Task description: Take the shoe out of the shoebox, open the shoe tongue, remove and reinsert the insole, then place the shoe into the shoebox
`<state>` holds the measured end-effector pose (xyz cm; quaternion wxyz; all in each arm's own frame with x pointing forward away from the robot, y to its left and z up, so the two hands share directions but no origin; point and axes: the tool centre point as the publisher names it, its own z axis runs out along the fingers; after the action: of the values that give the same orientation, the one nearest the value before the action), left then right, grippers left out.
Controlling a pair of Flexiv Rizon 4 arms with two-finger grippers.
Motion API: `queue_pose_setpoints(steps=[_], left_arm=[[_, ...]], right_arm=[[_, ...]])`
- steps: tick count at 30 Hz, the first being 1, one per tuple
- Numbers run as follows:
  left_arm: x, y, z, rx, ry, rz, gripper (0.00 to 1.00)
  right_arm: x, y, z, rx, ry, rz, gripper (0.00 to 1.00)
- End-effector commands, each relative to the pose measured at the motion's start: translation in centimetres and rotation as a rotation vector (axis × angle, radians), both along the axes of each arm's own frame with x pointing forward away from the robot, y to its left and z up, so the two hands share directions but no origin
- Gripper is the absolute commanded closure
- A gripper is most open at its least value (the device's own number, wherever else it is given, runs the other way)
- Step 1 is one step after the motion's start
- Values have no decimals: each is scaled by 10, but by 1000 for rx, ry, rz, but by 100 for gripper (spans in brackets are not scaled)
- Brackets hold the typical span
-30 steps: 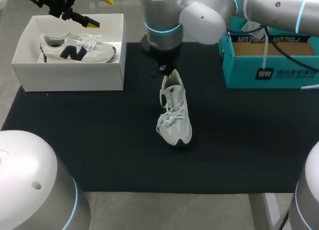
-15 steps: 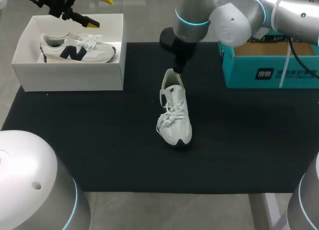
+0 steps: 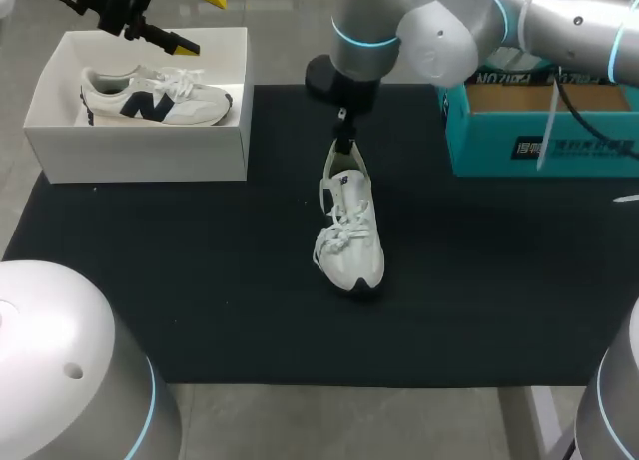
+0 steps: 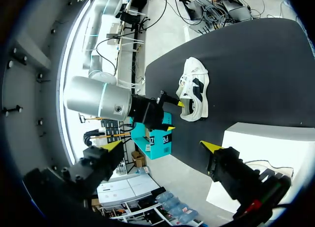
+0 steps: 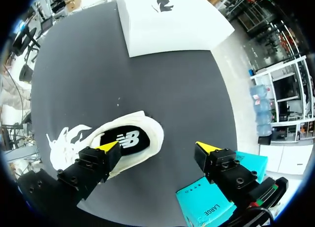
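Landmark is the loose shoe [image 3: 350, 230], lying on the black mat [image 3: 200, 290] with its heel away from me and its laces messy.

Well to the left of it and further back, my left gripper [image 3: 198, 21] hangs over the white shoebox [image 3: 140, 156], fingers wide and holding nothing. A second shoe [image 3: 150, 96] lies inside that box, on its side.

My right gripper [image 5: 157, 148] is right above the loose shoe's heel, fingers spread wide and holding nothing. One finger is over the heel opening and the other is off past the heel, over the mat. It looks clear of the collar, though I can't tell for sure. The dark insole [image 5: 129, 138] sits in place inside.

A teal box [image 3: 539, 146] stands to the right of the shoe (not part of the job).

My read: the shoe is out, and the tongue and insole steps are in hand. Next I'd lower the gripper, narrow the fingers and pinch the tongue or the insole edge. The shoe is unsteadied, so it could slide.
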<state>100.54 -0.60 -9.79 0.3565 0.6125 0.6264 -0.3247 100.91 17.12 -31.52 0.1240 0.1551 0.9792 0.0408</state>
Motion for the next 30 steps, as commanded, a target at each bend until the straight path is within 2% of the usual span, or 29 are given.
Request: queue_pose_setpoints(steps=[1,14,15,17,18,20,21,22,27,30], left_arm=[[1,0,0,3,0,-1,0],[1,0,0,3,0,-1,0],[1,0,0,3,0,-1,0],[1,0,0,3,0,-1,0],[1,0,0,3,0,-1,0],[1,0,0,3,0,-1,0],[1,0,0,3,0,-1,0],[1,0,0,3,0,-1,0],[1,0,0,3,0,-1,0],[1,0,0,3,0,-1,0]], right_arm=[[9,6,-17,-14,4,19,0],[25,2,-61,-90,12,143,0],[27,1,-64,-84,12,142,4],[30,0,-71,-94,14,142,22],[31,-1,-72,-90,13,138,43],[32,-1,-76,-86,18,134,64],[32,-2,-76,-87,22,132,86],[32,-2,-77,-87,22,131,100],[23,-3,-73,-89,26,124,100],[16,-4,-64,-87,26,107,100]])
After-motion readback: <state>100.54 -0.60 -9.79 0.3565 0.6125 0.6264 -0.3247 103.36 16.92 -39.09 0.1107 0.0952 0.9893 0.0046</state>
